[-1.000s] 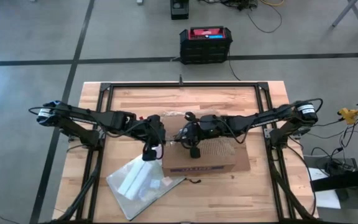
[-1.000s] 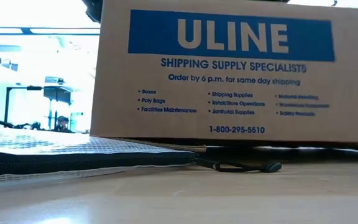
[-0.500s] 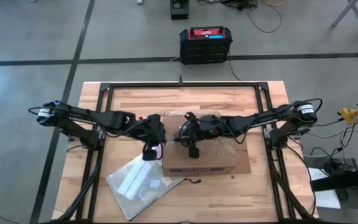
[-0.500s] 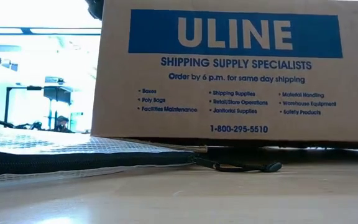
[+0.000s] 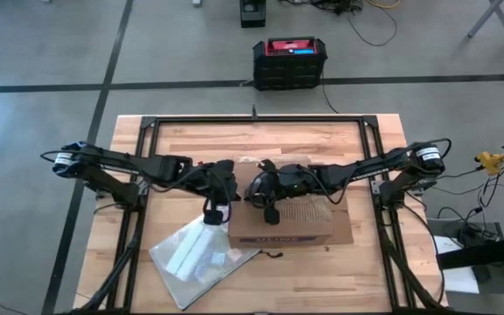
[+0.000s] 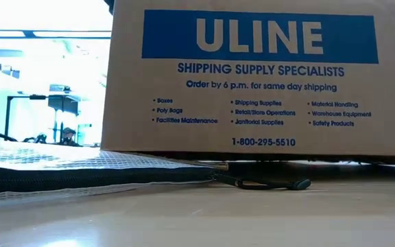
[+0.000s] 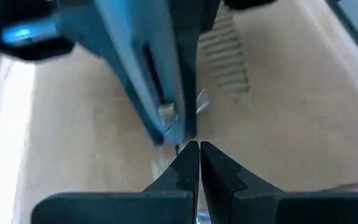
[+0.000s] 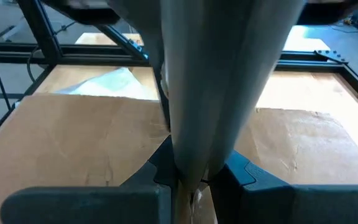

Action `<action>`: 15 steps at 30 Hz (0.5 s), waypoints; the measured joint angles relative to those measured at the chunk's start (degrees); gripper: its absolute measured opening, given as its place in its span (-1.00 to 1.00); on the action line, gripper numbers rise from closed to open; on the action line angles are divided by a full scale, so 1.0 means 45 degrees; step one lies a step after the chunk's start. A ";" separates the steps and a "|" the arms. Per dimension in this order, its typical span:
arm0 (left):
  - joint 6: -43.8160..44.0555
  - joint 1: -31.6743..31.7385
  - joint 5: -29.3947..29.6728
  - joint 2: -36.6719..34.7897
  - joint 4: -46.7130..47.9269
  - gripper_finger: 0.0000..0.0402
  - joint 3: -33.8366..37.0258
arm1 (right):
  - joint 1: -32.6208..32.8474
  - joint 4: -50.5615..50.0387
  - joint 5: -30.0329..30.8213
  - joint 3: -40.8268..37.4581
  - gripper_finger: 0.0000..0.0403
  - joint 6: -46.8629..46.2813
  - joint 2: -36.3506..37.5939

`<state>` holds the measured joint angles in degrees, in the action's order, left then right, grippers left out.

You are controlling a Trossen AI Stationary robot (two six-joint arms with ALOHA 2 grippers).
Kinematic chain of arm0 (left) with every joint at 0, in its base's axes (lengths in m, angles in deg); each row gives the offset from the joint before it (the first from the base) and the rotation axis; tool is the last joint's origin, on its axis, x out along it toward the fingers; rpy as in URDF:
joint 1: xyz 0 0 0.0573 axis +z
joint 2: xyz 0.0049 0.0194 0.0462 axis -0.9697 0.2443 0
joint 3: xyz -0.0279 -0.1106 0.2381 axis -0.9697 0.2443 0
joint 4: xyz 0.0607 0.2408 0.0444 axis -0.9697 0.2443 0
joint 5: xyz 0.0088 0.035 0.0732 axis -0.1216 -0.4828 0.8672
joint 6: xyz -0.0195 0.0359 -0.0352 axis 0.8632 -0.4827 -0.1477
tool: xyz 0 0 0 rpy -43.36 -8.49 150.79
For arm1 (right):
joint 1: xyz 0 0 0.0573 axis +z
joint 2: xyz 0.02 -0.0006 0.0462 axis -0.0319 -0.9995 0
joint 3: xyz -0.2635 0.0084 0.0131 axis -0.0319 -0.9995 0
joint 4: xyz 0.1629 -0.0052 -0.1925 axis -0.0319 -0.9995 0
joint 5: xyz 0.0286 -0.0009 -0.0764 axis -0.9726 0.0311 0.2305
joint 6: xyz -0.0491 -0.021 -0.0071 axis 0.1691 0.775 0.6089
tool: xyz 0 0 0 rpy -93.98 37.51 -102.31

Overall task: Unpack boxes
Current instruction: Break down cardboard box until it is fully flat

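Sitting near the table's middle, the cardboard box [image 5: 283, 226] faces me with its blue ULINE label; a clear zippered bag [image 5: 199, 256] lies just left. My left gripper [image 7: 195, 155] has fingers pressed shut, holding nothing. My right gripper [image 8: 191, 180] pinches a smooth grey tool [image 8: 219, 74] above the box top. Black-and-red case [image 5: 290, 61] sits beyond on the floor.

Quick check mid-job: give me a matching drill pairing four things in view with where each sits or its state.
Things:
1. cardboard box
2. mesh zipper pouch
3. black-and-red case
4. left gripper

Places or states:
A. on the floor beyond the table
B. flat on the table, to the left of the box in the high view
C. fingers shut, at the box's top
D. on the table, blue ULINE label facing the low camera

Pairs: 1-D, 2-B, 3-A, 4-C
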<state>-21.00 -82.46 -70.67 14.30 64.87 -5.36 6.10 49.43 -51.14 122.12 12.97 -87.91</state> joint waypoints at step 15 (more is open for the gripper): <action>0.1095 0.0149 -0.0023 -0.0019 -0.0387 -1.00 0.1123 | 0.0078 -0.1346 0.0073 -0.0011 -0.80 -0.0286 0.0500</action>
<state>-16.07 -81.79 -70.77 14.21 63.13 -0.30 6.45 43.37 -50.81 122.07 11.69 -85.66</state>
